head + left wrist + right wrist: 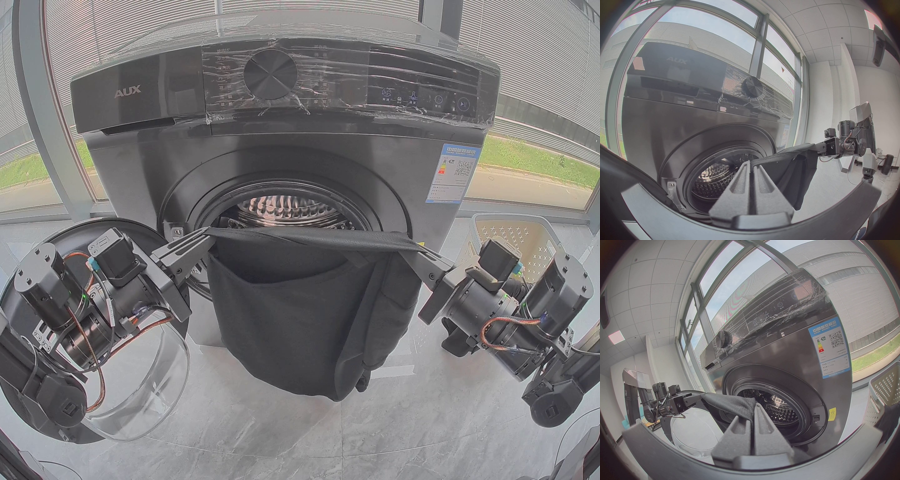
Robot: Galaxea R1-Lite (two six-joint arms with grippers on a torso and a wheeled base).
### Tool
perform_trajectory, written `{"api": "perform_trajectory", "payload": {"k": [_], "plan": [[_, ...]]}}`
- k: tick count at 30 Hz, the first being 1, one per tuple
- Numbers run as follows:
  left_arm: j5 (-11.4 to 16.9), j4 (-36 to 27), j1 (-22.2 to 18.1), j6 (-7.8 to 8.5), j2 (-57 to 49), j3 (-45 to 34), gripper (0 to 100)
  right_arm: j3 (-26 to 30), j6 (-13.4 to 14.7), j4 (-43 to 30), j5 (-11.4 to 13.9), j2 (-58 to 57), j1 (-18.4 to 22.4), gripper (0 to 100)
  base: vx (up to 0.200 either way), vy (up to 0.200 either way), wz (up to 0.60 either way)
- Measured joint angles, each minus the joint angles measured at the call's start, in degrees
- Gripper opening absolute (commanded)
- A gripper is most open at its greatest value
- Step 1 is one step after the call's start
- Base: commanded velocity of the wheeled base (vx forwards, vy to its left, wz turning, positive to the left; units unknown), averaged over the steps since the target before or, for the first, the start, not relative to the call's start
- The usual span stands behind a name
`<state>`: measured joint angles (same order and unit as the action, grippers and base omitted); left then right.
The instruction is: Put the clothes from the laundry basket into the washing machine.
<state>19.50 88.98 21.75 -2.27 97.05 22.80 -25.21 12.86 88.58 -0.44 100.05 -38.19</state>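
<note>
Hanging at 6 o'clock below the drum mouth (287, 209), the garment (294, 319) is stretched taut between the left end effector (203, 240) at 9 o'clock and the right end effector (415, 253) at 3 o'clock. Both are clamped tight on its hem. In my judgement the sagging bulk may catch the rim (369, 215) or slide to the floor (281, 431) if let go early. The hem runs 9-to-3, and the body points to 6.

The head view looks down at the washing machine (144, 169) from close in front, while both wrist views, low at its left and right, tilt upward, all sharing its front.
</note>
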Motion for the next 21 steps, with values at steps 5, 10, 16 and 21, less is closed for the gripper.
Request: {"api": "perform_trajectory", "payload": {"k": [5, 10, 16, 21], "plan": [[0.3, 0.02, 0.18, 0.06, 0.02, -0.61, 0, 0.2, -0.02, -0.01, 0.0, 0.0, -0.09, 0, 0.0, 0.0, 0.0], [0.55, 0.0, 0.16, 0.38, 0.74, -2.16, 0, 0.44, -0.02, -0.01, 0.0, 0.01, -0.11, 0, 0.0, 0.0, 0.0], [0.57, 0.0, 0.18, 1.01, 2.34, -4.19, 100, 0.85, 0.02, -0.01, 0.06, 0.2, -0.09, 0, 0.0, 0.0, 0.0], [1.05, 0.02, 0.83, 0.72, 3.06, -5.63, 100, 1.15, 0.0, -0.04, 0.06, 0.39, -0.41, 0, 0.0, 0.0, 0.0]]}}
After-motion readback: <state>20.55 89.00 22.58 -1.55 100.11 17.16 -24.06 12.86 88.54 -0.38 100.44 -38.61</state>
